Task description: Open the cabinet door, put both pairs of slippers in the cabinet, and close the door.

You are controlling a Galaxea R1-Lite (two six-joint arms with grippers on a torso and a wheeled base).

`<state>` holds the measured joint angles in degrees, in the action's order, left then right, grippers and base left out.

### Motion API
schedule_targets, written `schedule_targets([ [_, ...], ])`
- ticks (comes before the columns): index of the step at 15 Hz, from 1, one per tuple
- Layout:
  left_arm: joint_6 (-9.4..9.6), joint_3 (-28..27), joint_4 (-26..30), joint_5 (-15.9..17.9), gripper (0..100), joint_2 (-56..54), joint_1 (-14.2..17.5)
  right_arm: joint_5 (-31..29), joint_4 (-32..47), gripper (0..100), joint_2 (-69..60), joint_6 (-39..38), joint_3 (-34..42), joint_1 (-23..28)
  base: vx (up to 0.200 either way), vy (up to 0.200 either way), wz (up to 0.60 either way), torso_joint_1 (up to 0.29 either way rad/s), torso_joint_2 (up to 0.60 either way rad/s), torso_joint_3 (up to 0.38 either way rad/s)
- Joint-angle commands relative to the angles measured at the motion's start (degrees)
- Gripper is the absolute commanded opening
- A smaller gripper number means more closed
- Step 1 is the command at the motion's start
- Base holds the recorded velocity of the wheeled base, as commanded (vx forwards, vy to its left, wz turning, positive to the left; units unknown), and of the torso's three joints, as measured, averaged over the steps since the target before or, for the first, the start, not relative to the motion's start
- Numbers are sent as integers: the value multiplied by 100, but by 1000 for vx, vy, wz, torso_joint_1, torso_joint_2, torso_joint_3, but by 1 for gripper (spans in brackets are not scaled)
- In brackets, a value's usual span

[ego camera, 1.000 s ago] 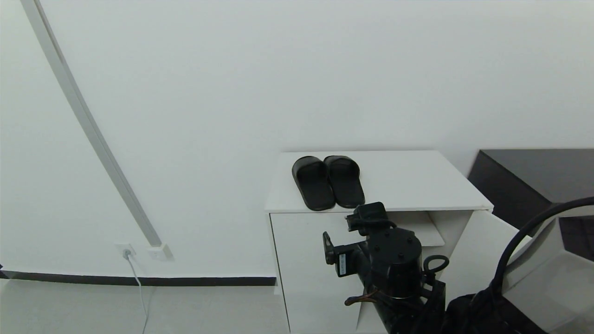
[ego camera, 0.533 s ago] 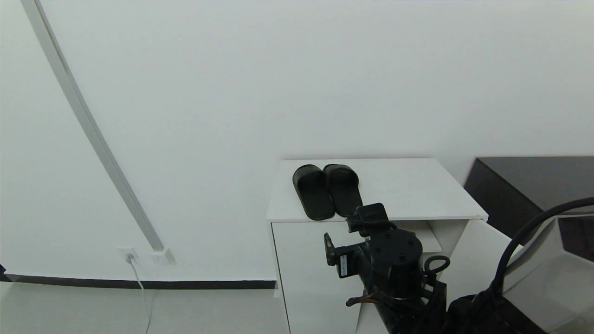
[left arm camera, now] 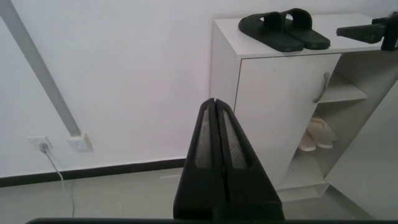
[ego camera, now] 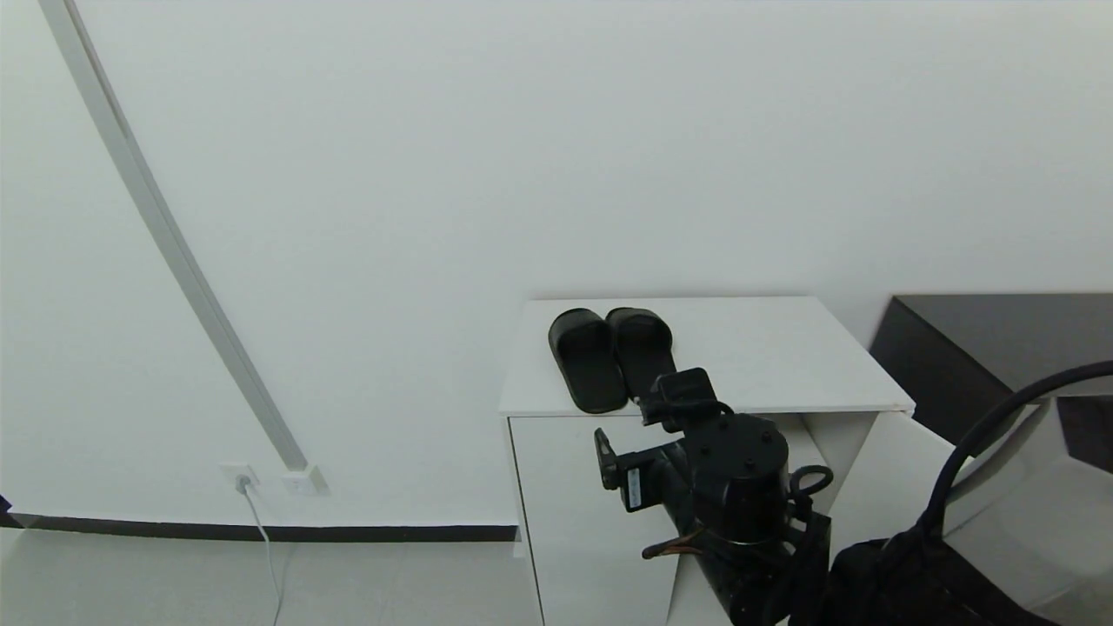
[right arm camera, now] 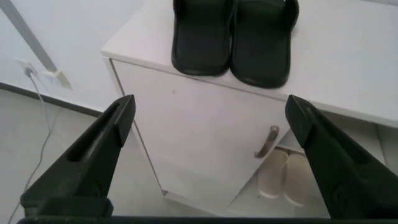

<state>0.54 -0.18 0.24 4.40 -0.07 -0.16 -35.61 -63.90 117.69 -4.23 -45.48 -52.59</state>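
Black slippers (ego camera: 613, 356) atop cabinet (ego camera: 574, 496), beige slippers (left arm camera: 316, 134) inside, right fingers (right arm camera: 93, 162) spread

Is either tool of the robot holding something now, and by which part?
Nothing is held. The left tool is shut on nothing; the right tool is open and empty, facing the pair of black slippers on the white cabinet.

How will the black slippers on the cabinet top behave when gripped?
The black slippers look like moulded foam or rubber: probably light, slightly bendy, drooping if pinched at one end. They lie flat on the cabinet top, so unlikely to roll. They touch side by side, so grabbing one may nudge the other.
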Motion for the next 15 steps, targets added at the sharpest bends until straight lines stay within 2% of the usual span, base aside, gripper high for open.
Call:
schedule_targets([
  [1, -1, 1, -7, -1, 0, 7, -2, -7, 370, 100, -211, 1, -233, 47, 0, 0, 0, 0, 0, 0],
  [3, -1, 1, 2, -1, 0, 7, -2, 1, 1416, 100, -528, -52, -901, 109, 0, 0, 0, 0, 0, 0],
  [7, -1, 1, 2, 8, 0, 7, -2, 19, 2312, 100, -510, -96, -1727, 302, 0, 0, 0, 0, 0, 0],
  [12, -10, 1, -7, -1, 0, 7, -2, 54, 2347, 100, -369, -192, -1701, 390, 200, 0, 0, -2, -5, 1],
  [15, -10, 1, 2, 8, 0, 7, -2, 239, 2330, 100, -53, -517, -1657, 425, 200, 0, 0, 10, 1, -2],
])
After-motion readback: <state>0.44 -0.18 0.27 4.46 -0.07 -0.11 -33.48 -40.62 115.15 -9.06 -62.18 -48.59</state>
